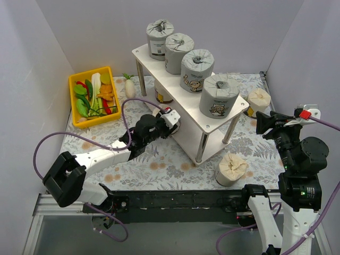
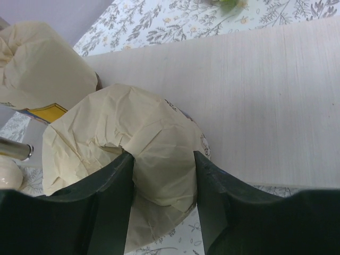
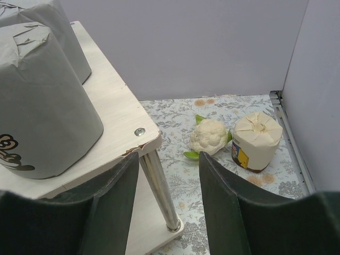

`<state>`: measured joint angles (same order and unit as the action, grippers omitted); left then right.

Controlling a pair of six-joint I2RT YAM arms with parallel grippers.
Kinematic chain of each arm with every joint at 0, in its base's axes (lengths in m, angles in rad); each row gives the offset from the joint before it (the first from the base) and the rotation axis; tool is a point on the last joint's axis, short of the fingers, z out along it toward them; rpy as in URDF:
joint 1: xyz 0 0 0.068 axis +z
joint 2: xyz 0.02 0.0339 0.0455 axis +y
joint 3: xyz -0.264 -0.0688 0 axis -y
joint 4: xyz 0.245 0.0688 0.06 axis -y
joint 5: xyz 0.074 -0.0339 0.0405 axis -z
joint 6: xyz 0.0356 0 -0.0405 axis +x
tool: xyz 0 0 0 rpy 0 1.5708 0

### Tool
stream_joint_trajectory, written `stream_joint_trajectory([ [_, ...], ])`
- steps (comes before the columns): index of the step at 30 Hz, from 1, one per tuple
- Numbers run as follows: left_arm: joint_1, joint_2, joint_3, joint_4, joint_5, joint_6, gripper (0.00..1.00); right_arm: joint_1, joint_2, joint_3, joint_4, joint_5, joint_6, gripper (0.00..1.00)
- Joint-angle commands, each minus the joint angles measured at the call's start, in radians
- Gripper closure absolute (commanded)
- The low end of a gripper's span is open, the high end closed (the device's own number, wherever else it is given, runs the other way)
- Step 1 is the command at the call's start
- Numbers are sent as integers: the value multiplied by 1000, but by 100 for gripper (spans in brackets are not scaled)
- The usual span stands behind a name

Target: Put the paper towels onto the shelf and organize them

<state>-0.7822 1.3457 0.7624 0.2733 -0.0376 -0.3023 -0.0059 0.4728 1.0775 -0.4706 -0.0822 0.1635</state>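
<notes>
On the floral-patterned table [image 1: 159, 159], the left gripper [image 2: 162, 162] is found clamped on a cream roll [image 2: 133, 122], with the shelf [image 2: 255, 95] board just ahead of it. The roll is best set upright beside the second cream roll [image 2: 37, 64] ahead-left before release. The right gripper [image 3: 169, 159] is part open and empty.

At the left wrist, the left claw's [image 2: 162, 180] fingers [image 2: 106, 212] cover the near side of the cream roll [image 2: 133, 127] they pinch. A second cream roll [image 2: 37, 64] is cut by the left edge, and something green [image 2: 228, 4] at the top is too blurred to name. From above, the shelf's [image 1: 151, 66] top board hides most of its lower tier. At the right wrist, two grey rolls [image 3: 42, 106] run off the left edge, and the nearer one's label is cut off.
</notes>
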Motion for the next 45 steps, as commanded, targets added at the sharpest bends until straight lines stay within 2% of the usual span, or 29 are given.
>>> stream_joint_trajectory([
  [1, 0, 4, 55, 162, -30, 12, 48, 4, -11, 32, 29, 21, -15, 43],
  [2, -2, 7, 58, 165, -38, 8, 34, 4, -14, 30, 27, 24, -13, 43],
  [7, 0, -37, 68, 144, -53, -35, 19, 4, -8, 33, 27, 21, -15, 43],
  [9, 1, -107, 34, 164, -85, -76, 16, 4, -8, 32, 26, 19, -15, 43],
  [12, 3, -197, 9, 92, -117, -147, 16, 4, -8, 22, 27, 16, -15, 43],
  [15, 6, -250, -26, -18, -189, -306, 19, 4, -11, 18, 27, 16, -15, 43],
  [18, 9, -290, -83, -69, -165, -454, 26, 4, -16, 13, 30, 18, -15, 43],
  [19, 9, -292, -103, -83, -171, -537, 32, 4, -13, 16, 30, 16, -16, 43],
  [23, 11, -289, -133, -98, -168, -636, 36, 4, -14, 22, 30, 1, -10, 43],
  [27, 9, -246, -140, -62, -235, -664, 36, 4, -13, 21, 32, -7, -2, 43],
  [33, 11, -79, -69, -10, -280, -653, 34, 4, -13, 27, 32, 2, -2, 43],
  [45, 12, 182, 31, 171, -392, -564, 35, 4, -7, 30, 35, 21, -13, 43],
])
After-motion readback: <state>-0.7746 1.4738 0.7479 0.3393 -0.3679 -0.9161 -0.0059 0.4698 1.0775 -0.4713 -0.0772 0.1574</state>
